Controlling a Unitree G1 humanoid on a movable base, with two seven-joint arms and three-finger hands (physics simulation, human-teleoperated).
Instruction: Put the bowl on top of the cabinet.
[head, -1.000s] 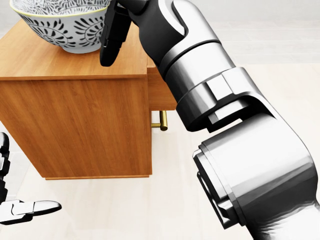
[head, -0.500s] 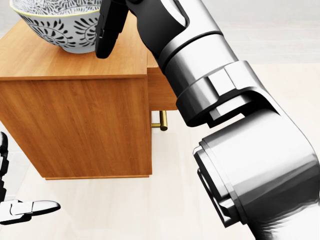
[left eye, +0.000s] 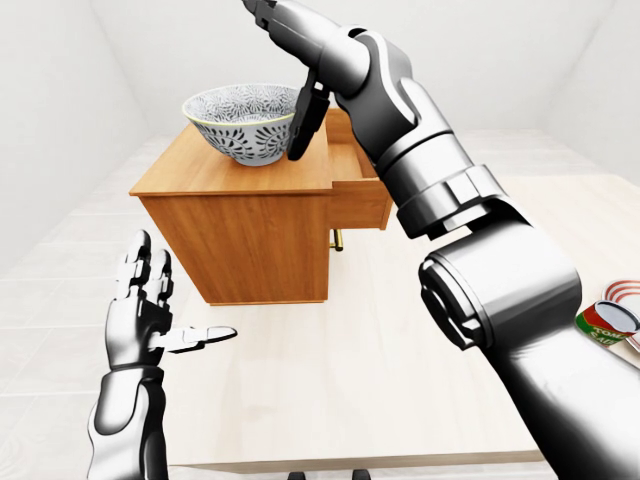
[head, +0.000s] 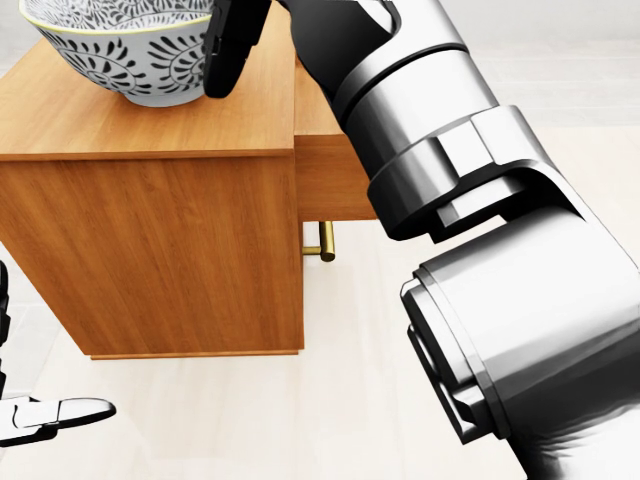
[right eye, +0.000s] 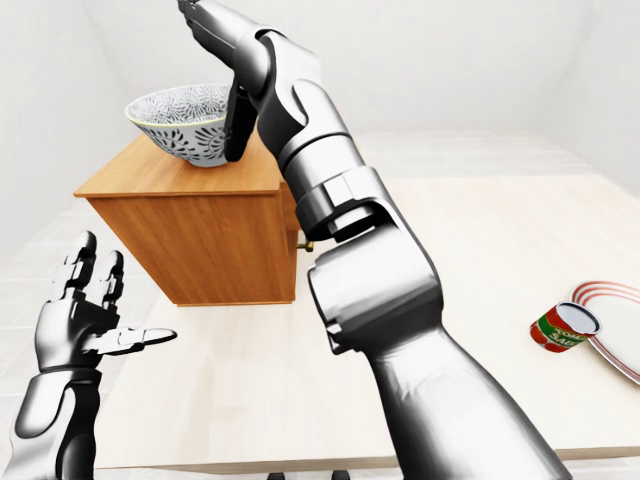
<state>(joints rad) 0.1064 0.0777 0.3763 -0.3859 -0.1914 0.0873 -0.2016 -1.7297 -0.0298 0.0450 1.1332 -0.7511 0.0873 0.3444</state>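
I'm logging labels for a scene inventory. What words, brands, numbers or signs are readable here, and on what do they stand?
can, at the right edge of the right-eye view: pale lettering on a red and green label, too small and blurred to read.
bowl: dark floral pattern only, no text.
cabinet: plain wood, no text.
No other writing shows.
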